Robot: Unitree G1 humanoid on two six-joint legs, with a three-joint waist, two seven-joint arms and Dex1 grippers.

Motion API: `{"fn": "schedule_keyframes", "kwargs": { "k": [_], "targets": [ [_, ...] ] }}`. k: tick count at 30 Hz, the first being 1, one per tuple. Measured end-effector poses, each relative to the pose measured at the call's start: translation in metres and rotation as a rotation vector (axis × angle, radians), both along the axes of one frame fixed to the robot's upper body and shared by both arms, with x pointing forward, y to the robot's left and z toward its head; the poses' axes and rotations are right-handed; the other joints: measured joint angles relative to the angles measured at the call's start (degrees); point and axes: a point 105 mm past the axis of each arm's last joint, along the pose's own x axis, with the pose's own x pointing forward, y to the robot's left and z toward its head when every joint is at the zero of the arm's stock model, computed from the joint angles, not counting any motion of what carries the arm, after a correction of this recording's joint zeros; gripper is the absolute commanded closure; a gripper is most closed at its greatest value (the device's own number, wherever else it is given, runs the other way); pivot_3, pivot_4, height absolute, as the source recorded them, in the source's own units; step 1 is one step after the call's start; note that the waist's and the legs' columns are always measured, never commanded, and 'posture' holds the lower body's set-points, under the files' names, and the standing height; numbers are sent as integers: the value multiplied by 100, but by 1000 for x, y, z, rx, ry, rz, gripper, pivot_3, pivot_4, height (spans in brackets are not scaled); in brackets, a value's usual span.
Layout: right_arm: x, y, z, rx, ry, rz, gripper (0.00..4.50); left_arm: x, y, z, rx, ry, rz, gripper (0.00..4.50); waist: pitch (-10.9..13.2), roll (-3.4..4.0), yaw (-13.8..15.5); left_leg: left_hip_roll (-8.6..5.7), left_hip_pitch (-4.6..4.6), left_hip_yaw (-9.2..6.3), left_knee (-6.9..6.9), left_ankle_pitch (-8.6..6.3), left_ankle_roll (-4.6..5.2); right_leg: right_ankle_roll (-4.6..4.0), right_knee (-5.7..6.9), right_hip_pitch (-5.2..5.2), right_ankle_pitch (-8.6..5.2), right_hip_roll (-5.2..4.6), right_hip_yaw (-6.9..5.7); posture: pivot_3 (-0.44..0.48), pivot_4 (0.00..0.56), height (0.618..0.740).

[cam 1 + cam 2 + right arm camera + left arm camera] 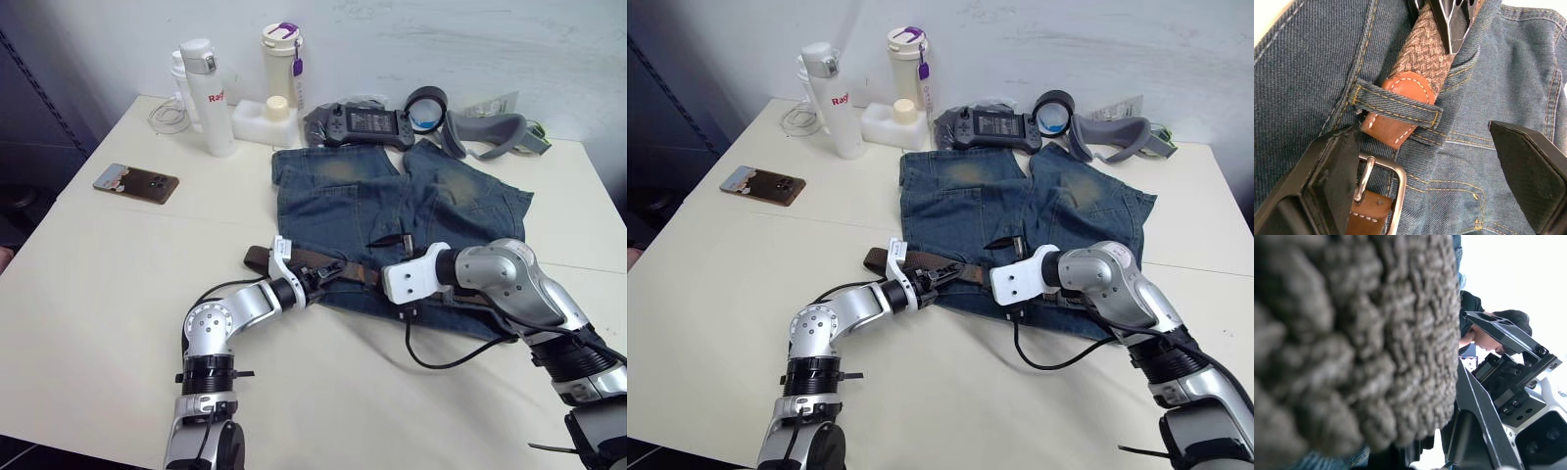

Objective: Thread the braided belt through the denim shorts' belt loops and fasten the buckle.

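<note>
White surface (pixel 118 294): left pincer (pixel 1449 24) grips belt (pixel 1425 54), tip through a loop (pixel 1396 105); right pincer (pixel 1425 176) wide, buckle (pixel 1386 186) at 6 o'clock; fastening seems next.

Shorts (pixel 1327 58): blue denim cloth, twill weave, rough, matt, tan stitching. Belt (pixel 1425 54): coarse braided weave, brown, matt; tip smooth tan leather w/ white stitches. Buckle (pixel 1396 196): polished silver metal, glossy. Loop (pixel 1396 107): same denim. My R fingers (pixel 1528 171): black plastic, matt. Table (pixel 98 294): smooth, off-white.
</note>
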Motion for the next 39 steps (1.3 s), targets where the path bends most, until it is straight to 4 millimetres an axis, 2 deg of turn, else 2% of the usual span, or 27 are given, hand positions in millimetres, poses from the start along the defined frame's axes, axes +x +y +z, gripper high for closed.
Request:
{"fn": "schedule_keyframes", "kwargs": {
  "k": [8,20,23,30,31,39],
  "targets": [
    [2,3,0,23,2,-9,38,0,0,-1,10,-20,-11,4500,3,7,2,-2,0,-3,1,2,-3,2,3,0,1,1,-1,0,150,731],
    [4,-8,6,20,10,-52,38,1,-3,-5,30,-35,-32,4500,-3,40,11,-5,0,-5,3,6,-8,9,3,1,13,-6,0,0,150,731],
    [4,-9,6,19,19,-59,871,1,-3,-5,37,-40,-34,4500,-4,46,8,-5,0,-5,2,6,-8,9,3,0,14,-6,0,0,150,731],
    [-2,-10,8,12,38,-47,4114,3,-2,-6,56,-47,-27,4500,-10,58,-17,-3,3,-4,0,6,-9,8,3,-1,14,-4,1,0,150,731],
    [-3,-10,11,24,31,-48,4438,3,-2,-6,57,-46,-29,4500,-14,66,-15,-3,3,-4,0,6,-9,8,3,-1,14,-4,1,0,150,731],
    [-6,-10,12,40,28,-48,4438,3,-2,-7,61,-48,-37,4500,-23,82,-11,-3,3,-3,-2,6,-9,8,2,-1,14,-4,1,0,150,731]
  ]
}}
